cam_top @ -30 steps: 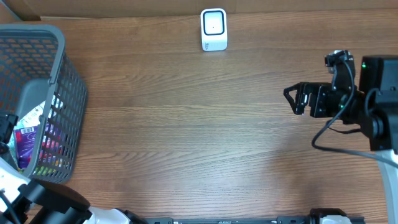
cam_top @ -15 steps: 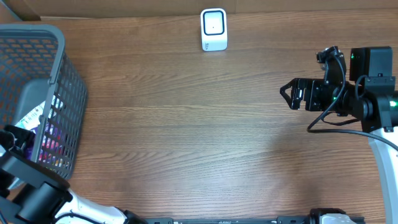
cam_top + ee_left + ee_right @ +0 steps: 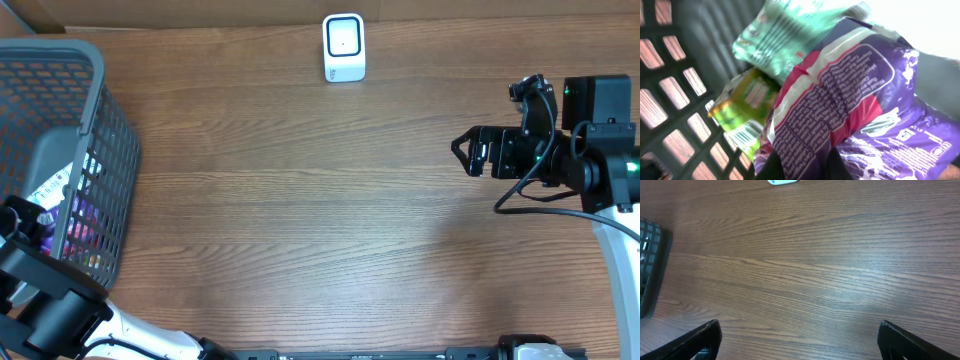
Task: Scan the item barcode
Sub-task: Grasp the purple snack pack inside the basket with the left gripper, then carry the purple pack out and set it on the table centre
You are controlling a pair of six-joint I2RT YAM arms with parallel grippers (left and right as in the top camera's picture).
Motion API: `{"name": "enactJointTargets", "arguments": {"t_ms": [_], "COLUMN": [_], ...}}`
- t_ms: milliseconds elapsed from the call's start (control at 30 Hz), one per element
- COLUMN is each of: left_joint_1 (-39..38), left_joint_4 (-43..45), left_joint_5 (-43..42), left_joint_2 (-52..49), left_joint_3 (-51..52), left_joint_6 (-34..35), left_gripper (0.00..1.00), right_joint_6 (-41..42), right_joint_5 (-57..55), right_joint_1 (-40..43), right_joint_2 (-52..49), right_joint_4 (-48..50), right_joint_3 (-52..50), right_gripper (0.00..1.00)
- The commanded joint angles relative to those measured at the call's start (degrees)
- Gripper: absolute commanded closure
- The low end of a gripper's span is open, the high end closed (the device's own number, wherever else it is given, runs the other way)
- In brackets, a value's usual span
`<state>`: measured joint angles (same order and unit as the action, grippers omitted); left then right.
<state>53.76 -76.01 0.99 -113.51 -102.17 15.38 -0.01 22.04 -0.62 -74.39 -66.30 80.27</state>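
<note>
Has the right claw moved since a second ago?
Yes, the right claw shifted slightly left and farther back, toward the white scanner.

The left end effector [image 3: 802,167] shows only as two dark fingers [image 3: 771,169] at the bottom edge, closed on a fold of a purple packet [image 3: 850,65]; the packet fills the middle and right, its panel of fine white print edged in pink and white; above it lies a mint-green packet [image 3: 790,35], blurred and washed out; at lower left a yellow-green packet [image 3: 747,97] rests against the purple one, with what may be a barcode [image 3: 742,137] on a white patch; the grey basket [image 3: 710,45] wall of square openings stands at left, the table [image 3: 650,107] showing through.
</note>
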Motion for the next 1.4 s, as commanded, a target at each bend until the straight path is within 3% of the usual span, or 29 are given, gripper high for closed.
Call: {"name": "enactJointTargets", "arguments": {"t_ms": [0,300,533,733,867,1100,1367], "left_joint_1": [-0.2,-8.1,-24.3,-42.3,-51.3,-62.6,-69.6], "left_joint_4": [-3.5,-14.7,-16.9,-16.7,-10.6,8.2,21.0], "left_joint_5": [-6.5,-10.3,-19.1,-18.6,-18.4,-18.4,-18.7], "left_joint_2": [1.3,6.2,8.9,6.7,4.8,2.0,-4.2], "left_joint_3": [-11.6,-40.7,-42.9,-35.3,-25.9,-6.2,6.8], "left_joint_6": [-4.0,-5.2,-11.2,-10.7,-7.1,3.5,20.0], "left_gripper": [0.96,0.96,0.96,0.96,0.96,0.96,0.96], "right_joint_6": [-0.5,-0.4,0.0,0.0,0.0,0.0,0.0], "right_joint_5": [-0.5,-0.5,-0.5,-0.3,-0.3,-0.3,-0.3], "right_joint_1": [0.0,0.0,-0.1,-0.1,-0.1,-0.1,0.0], "right_joint_2": [0.2,0.2,0.2,0.0,-0.3,-0.8,-2.1], "right_joint_4": [0.2,0.2,0.2,0.1,-0.1,-0.5,-0.9], "right_joint_3": [1.3,1.3,1.3,1.3,1.3,1.3,1.3], "right_gripper": [0.0,0.0,0.0,0.0,0.0,0.0,0.0]}}
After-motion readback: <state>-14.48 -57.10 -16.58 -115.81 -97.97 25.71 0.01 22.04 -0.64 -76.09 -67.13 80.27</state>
